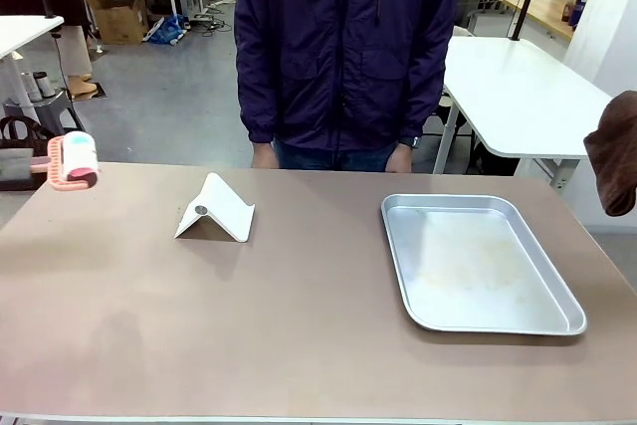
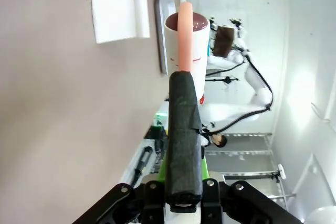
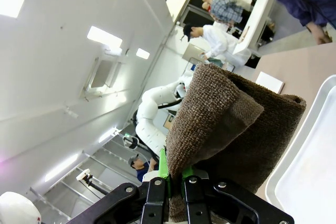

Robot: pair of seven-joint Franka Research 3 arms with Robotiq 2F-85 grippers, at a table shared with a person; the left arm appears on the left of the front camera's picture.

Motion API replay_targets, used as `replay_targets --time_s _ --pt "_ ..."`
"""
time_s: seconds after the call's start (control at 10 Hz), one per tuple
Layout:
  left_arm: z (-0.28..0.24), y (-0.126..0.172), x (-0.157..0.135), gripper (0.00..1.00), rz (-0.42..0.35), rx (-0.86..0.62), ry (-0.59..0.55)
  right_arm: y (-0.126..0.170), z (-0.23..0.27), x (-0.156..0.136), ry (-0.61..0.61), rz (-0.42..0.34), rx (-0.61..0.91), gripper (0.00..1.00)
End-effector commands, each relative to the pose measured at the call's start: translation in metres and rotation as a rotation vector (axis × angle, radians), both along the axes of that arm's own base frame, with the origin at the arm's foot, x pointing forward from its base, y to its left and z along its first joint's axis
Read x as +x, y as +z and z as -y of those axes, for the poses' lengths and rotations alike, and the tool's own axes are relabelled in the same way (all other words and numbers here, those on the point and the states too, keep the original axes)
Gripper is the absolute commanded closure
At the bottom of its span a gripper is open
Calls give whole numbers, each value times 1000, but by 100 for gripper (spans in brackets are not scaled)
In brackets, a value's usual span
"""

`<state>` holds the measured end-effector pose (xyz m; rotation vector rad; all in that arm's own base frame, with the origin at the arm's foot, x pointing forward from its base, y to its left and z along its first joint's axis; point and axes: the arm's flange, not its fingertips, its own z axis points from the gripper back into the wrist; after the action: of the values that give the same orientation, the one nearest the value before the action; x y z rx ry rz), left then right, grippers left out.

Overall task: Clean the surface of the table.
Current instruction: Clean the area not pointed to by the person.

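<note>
The table (image 1: 299,325) has a matte brownish top. My left gripper (image 2: 184,192) is shut on the black-wrapped handle (image 2: 184,129) of a lint roller (image 1: 75,159), which has a pink frame and a white roll. The roller hangs just over the table's far left corner. My right gripper (image 3: 176,182) is shut on a folded brown cloth (image 3: 231,124). The cloth (image 1: 615,151) hangs in the air beyond the table's right edge, above the level of the top.
A shiny metal tray (image 1: 478,261) lies on the right half of the table. A white folded stand (image 1: 214,211) sits left of the middle. A person in a dark jacket (image 1: 343,47) stands at the far edge, hands down.
</note>
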<state>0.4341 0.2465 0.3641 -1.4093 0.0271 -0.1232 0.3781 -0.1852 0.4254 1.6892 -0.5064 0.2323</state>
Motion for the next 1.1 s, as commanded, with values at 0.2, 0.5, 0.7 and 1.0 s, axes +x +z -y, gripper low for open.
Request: replay_targets --time_s 0.2,0.5,0.7,1.0 --pt "-15 5 -53 78 37 -49 -46 3 -1 -2 8 12 9 90" --pt "-16 1 -64 78 30 -75 -114 3 -1 -2 8 12 9 90" --pt "-11 -5 -56 78 10 -50 -57 3 -1 -2 8 12 9 90" --pt "-11 -5 -56 78 10 -50 -57 3 -1 -2 8 12 9 90"
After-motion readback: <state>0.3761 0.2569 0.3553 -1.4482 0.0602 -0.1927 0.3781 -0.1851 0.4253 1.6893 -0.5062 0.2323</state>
